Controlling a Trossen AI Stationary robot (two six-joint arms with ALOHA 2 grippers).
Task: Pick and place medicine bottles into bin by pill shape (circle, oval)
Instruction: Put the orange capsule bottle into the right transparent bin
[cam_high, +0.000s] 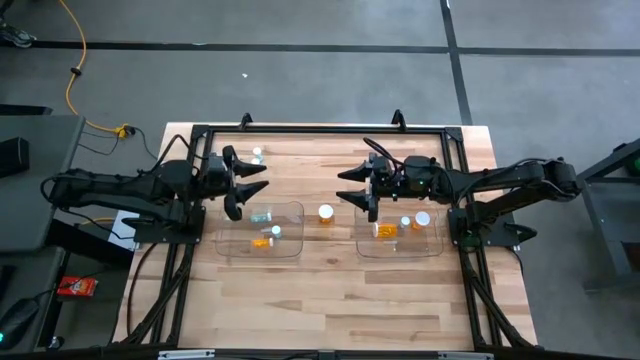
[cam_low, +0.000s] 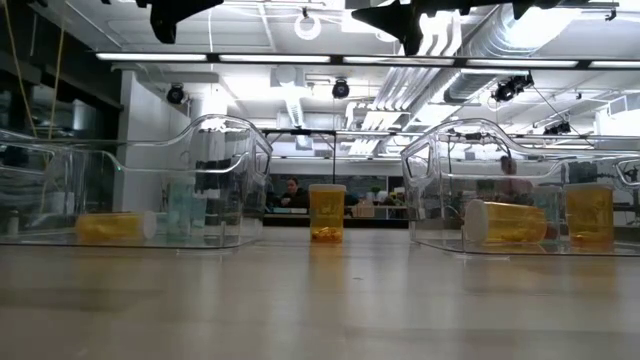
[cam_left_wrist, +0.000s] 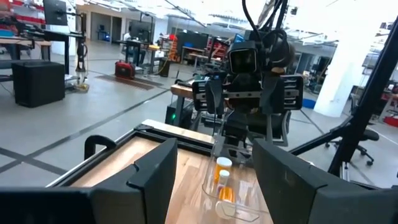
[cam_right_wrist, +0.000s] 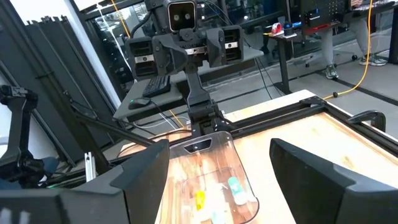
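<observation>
Both grippers hang open and empty above the table, facing each other. My left gripper (cam_high: 256, 181) is over the far end of the left clear bin (cam_high: 226, 246). My right gripper (cam_high: 347, 187) is over the far left corner of the right clear bin (cam_high: 438, 246). The left bin holds a teal bottle (cam_high: 262, 215), an amber bottle (cam_high: 262, 241) lying on its side, and one more bottle. The right bin holds an amber bottle (cam_high: 385, 231) and two white-capped ones. One amber bottle (cam_high: 326, 212) (cam_low: 327, 212) stands on the wood between the bins. Another bottle (cam_high: 257, 155) stands near the far edge.
A black frame (cam_high: 320, 130) runs along the table's far edge and sides. Bare wood lies between the bins and the near edge. In the wrist views each arm sees the other arm (cam_left_wrist: 249, 93) (cam_right_wrist: 186, 43) straight ahead, with the far bin (cam_left_wrist: 239, 208) (cam_right_wrist: 211, 146) below it.
</observation>
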